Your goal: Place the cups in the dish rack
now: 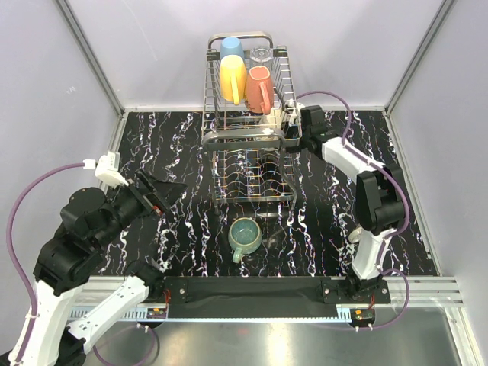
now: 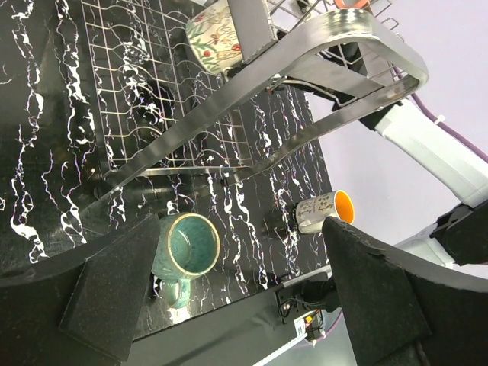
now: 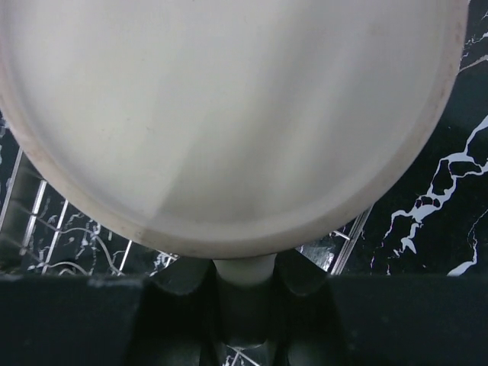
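Top external view, from the left: the left gripper [image 1: 174,192] hangs above the table [image 1: 152,145] with its fingers spread wide, gripping nothing. Near the middle, the teal mug [image 1: 245,236] stands upright on the table, just in front of the dish rack [image 1: 248,164]. The rack's upper shelf holds the blue tumbler [image 1: 231,49], clear glass [image 1: 261,55], yellow cup [image 1: 233,78] and pink cup [image 1: 259,89]. The right gripper [image 1: 288,126] reaches in at the rack's right side, below the upper shelf.

The left wrist view adds a patterned mug [image 2: 324,212] with an orange inside, on the table to the right of the teal mug.

Only the right wrist view shows the grip. The fingers pinch the handle of the cream cup [image 3: 229,114], whose base fills the picture above the rack wires.
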